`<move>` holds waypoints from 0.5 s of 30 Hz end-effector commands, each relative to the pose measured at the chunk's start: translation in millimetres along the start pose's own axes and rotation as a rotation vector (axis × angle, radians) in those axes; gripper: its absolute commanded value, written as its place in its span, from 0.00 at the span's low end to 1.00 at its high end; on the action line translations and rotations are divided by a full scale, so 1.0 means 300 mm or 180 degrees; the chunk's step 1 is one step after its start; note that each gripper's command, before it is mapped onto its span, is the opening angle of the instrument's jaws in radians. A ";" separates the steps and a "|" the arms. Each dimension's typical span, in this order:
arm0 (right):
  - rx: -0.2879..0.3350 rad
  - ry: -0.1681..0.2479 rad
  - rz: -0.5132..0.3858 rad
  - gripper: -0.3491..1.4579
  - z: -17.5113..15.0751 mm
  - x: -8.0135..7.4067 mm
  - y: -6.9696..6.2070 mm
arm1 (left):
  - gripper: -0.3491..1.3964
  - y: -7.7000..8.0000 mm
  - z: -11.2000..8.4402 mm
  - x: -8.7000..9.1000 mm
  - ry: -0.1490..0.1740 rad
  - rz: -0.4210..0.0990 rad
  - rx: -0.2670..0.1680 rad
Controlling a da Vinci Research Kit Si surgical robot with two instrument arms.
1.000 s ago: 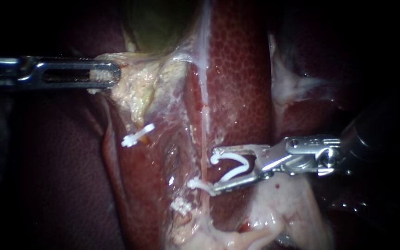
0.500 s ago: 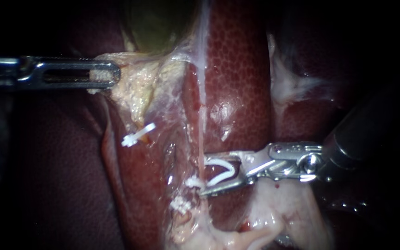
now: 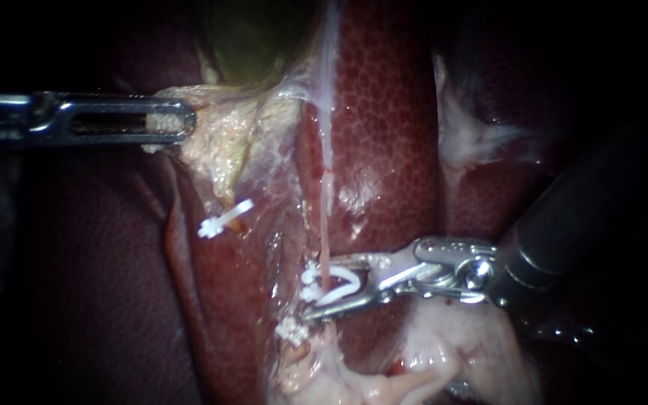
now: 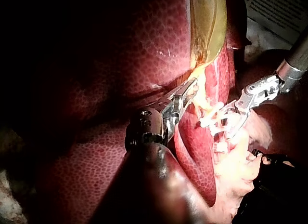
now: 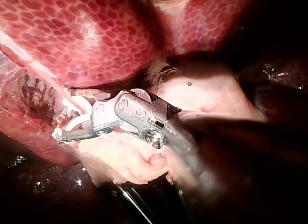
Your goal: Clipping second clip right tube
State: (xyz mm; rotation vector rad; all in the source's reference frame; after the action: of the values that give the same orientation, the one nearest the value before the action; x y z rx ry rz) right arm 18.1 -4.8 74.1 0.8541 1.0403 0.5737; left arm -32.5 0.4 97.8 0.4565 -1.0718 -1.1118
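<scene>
My right instrument (image 3: 316, 289) comes in from the right with its jaws holding a white clip (image 3: 341, 287). Jaws and clip straddle the thin pink right tube (image 3: 325, 225), which runs down over the liver (image 3: 391, 135). A closed white clip (image 3: 292, 331) sits lower on this tube, and another clip (image 3: 223, 220) sits on the left tube. My left instrument (image 3: 166, 120) is shut on pale tissue at the greenish gallbladder's (image 3: 256, 37) lower end, holding it leftward. The right wrist view shows the jaws (image 5: 72, 125) and the clip (image 5: 79, 122) around the tube (image 5: 43, 72).
Pale fatty tissue (image 3: 444, 352) lies under and beside the right instrument's shaft. Dark liver (image 3: 99, 285) fills the left side. In the left wrist view my left instrument (image 4: 190, 91) holds the yellow tissue, with the right instrument (image 4: 231, 113) just beyond it.
My right instrument has moved left, carrying the clip from beside the right tube to around it. Its jaws now stand closer together. The left instrument has not moved.
</scene>
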 end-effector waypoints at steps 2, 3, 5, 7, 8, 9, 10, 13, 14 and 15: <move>0.0009 0.0015 0.0047 0.49 0.000 -0.0001 0.0002 | 0.00 0.0000 0.0000 0.0000 0.0000 0.0000 -0.0001; 0.0017 0.0034 0.0083 0.48 0.000 -0.0001 0.0002 | 0.00 0.0000 0.0000 0.0000 0.0000 0.0000 -0.0001; 0.0028 0.0063 0.0138 0.48 0.000 0.0001 0.0002 | 0.00 0.0000 0.0000 0.0000 -0.0001 -0.0001 -0.0002; 0.0038 0.0083 0.0192 0.47 0.000 0.0001 0.0002 | 0.00 0.0000 0.0000 0.0000 -0.0001 -0.0001 -0.0003; 0.0038 0.0083 0.0191 0.46 0.000 0.0000 0.0002 | 0.00 0.0000 0.0000 0.0000 -0.0001 -0.0001 -0.0003; 0.0039 0.0084 0.0210 0.46 0.000 0.0000 0.0002 | 0.00 0.0000 0.0000 0.0000 -0.0001 -0.0001 -0.0003; 0.0038 0.0083 0.0209 0.46 0.000 -0.0001 0.0002 | 0.00 0.0000 0.0000 0.0000 -0.0001 -0.0001 -0.0003; 0.0039 0.0082 0.0207 0.45 0.000 -0.0004 0.0004 | 0.00 0.0000 0.0000 0.0000 -0.0001 -0.0001 -0.0004; 0.0039 0.0082 0.0206 0.45 0.000 -0.0005 0.0004 | 0.00 0.0000 -0.0001 0.0000 -0.0001 -0.0001 -0.0004; 0.0039 0.0082 0.0205 0.45 0.000 -0.0007 0.0005 | 0.00 0.0000 -0.0001 0.0000 -0.0001 -0.0001 -0.0004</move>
State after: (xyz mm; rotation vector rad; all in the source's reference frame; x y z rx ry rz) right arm 18.2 -5.0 74.3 0.8987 1.0437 0.6340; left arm -32.5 0.4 97.8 0.4555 -1.0716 -1.1129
